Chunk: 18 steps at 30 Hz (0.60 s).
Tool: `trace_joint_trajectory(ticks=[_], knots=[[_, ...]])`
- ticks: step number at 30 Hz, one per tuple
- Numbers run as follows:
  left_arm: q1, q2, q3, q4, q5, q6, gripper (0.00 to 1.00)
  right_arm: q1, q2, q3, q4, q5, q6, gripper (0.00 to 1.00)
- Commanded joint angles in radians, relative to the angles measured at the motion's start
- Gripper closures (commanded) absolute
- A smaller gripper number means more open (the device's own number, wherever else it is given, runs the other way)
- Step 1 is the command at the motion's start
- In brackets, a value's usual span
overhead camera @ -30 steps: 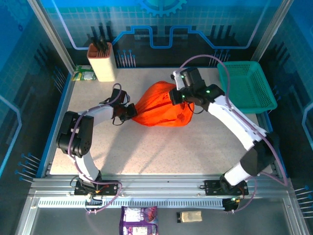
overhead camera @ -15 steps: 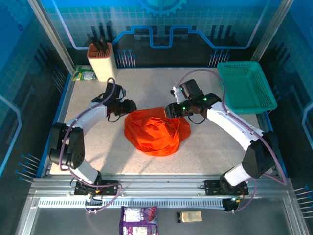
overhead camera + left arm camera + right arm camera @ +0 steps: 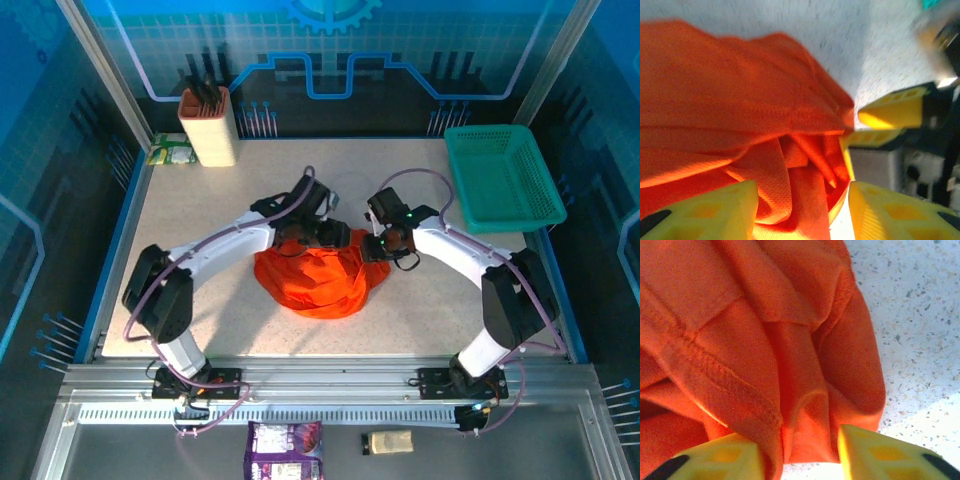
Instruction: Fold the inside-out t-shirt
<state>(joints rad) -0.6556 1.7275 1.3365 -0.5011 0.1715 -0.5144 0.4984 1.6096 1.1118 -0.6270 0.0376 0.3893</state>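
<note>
The inside-out t-shirt lies as a crumpled orange-red heap in the middle of the table. Both grippers meet at its far edge. My left gripper is at the heap's top, and in the left wrist view it is open with loose folds lying between its yellow fingers. My right gripper is at the heap's upper right corner. In the right wrist view it is open, its jaws straddling a fold of shirt beside a stitched hem.
A teal mesh basket stands at the back right. A beige holder and a small green packet sit at the back left. Two packets lie below the front rail. Bare speckled tabletop surrounds the heap.
A second ago both grippers were shut on the shirt, holding it stretched between them. They let go, the shirt dropped into a heap, and both came in to its far edge.
</note>
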Motion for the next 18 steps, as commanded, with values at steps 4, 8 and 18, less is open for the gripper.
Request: trace_joint_trajectory(ticks=[4, 8, 18], knots=[[-0.029, 0.035, -0.056, -0.019, -0.026, -0.053, 0.68, -0.061, -0.002, 0.012, 0.104, -0.062, 0.013, 0.91], [-0.027, 0.006, -0.074, -0.023, -0.053, -0.032, 0.93, -0.127, -0.024, 0.063, 0.087, -0.051, -0.008, 1.0], [0.001, -0.199, -0.186, 0.077, 0.149, -0.011, 1.0, -0.293, -0.016, 0.164, -0.003, -0.006, -0.048, 1.0]])
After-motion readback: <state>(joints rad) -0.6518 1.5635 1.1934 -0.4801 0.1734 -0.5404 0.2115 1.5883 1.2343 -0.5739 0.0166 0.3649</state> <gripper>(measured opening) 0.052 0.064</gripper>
